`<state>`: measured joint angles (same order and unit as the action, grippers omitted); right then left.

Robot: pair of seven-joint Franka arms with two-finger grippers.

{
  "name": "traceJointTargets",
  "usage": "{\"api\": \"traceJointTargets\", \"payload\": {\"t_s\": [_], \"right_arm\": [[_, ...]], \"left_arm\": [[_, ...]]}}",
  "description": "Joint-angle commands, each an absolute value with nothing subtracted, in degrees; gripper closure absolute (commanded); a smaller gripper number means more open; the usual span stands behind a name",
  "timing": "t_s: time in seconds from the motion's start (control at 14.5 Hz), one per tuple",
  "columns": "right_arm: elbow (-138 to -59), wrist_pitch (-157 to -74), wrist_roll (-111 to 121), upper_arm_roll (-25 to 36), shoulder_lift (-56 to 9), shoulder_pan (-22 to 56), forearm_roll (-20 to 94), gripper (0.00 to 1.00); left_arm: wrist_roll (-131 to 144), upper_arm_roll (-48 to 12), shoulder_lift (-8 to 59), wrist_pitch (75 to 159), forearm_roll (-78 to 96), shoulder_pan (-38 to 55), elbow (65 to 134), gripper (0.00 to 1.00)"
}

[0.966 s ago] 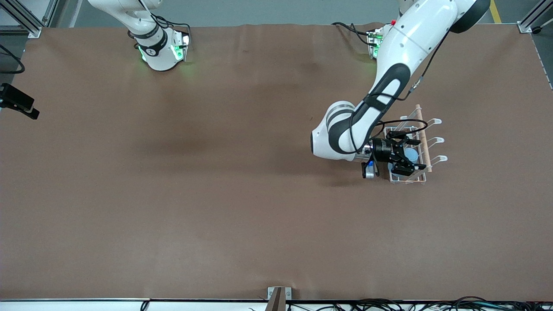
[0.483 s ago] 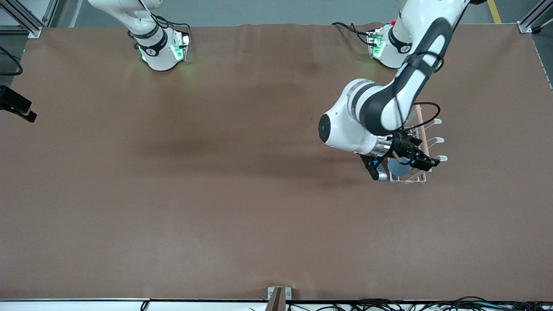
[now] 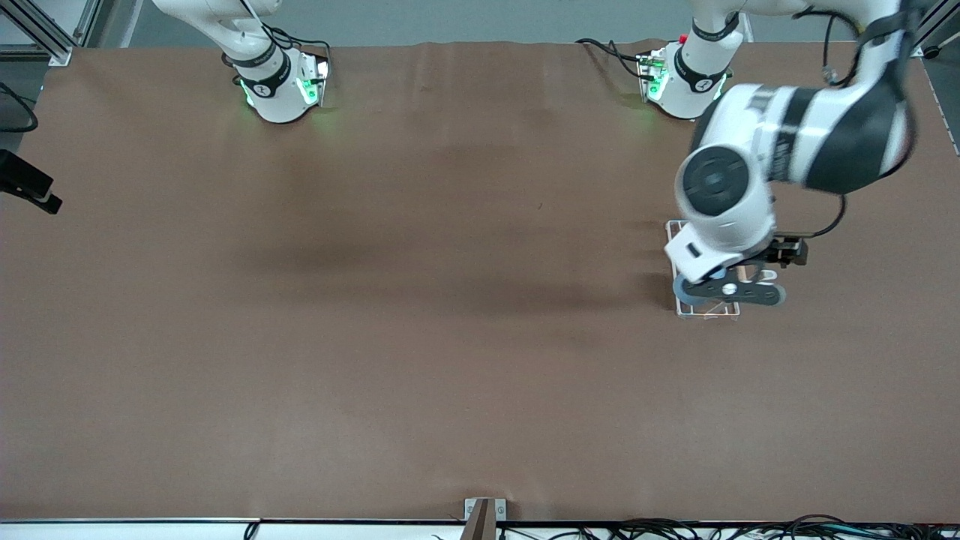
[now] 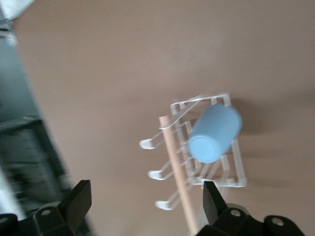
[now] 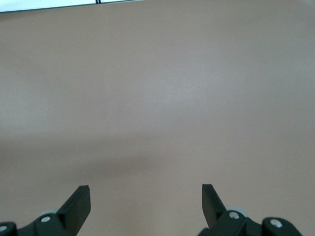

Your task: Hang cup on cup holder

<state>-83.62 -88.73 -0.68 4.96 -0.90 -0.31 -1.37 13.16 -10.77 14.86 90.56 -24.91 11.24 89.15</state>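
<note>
The light-blue cup (image 4: 215,133) hangs tilted, mouth down, on a prong of the white wire cup holder (image 4: 237,164). The holder's wooden rod (image 4: 175,164) runs along its top, and its other looped prongs (image 4: 147,144) are bare. My left gripper (image 4: 146,191) is open and empty, up in the air over the holder and apart from the cup. In the front view the left arm's wrist covers most of the holder (image 3: 705,313). My right gripper (image 5: 146,192) is open and empty over bare table; the right arm waits.
The holder stands on the brown table (image 3: 420,322) toward the left arm's end. The left arm's elbow (image 3: 847,142) hangs near the table's corner at that end.
My left gripper has let go of the cup and risen from the holder, and the arm has swung toward its own end of the table. The cup stays on the prong.
</note>
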Motion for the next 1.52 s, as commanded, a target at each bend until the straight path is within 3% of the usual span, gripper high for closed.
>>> {"api": "traceJointTargets", "payload": {"t_s": [0.0,0.21,0.83,1.45], "right_arm": [[-83.7,-88.3,-1.7,5.1,-0.6,-0.5,-1.7,0.00],[-83.7,-88.1,-1.8,5.2,-0.5,-0.7,-0.9,0.00],[-83.4,-84.9,-1.3,5.3,-0.5,-1.0,2.6,0.00],[-83.4,-84.6,0.5,5.1,-0.5,-2.0,2.0,0.00]], "left_arm": [[14.4,-5.7,8.6,93.4,-13.4,11.3,90.2,0.00],[14.2,-2.6,3.4,94.0,-5.6,10.9,90.3,0.00],[11.4,-3.3,-6.5,92.6,-0.6,6.2,92.2,0.00],[4.2,-3.3,-2.3,88.0,-0.1,3.8,86.0,0.00]]}}
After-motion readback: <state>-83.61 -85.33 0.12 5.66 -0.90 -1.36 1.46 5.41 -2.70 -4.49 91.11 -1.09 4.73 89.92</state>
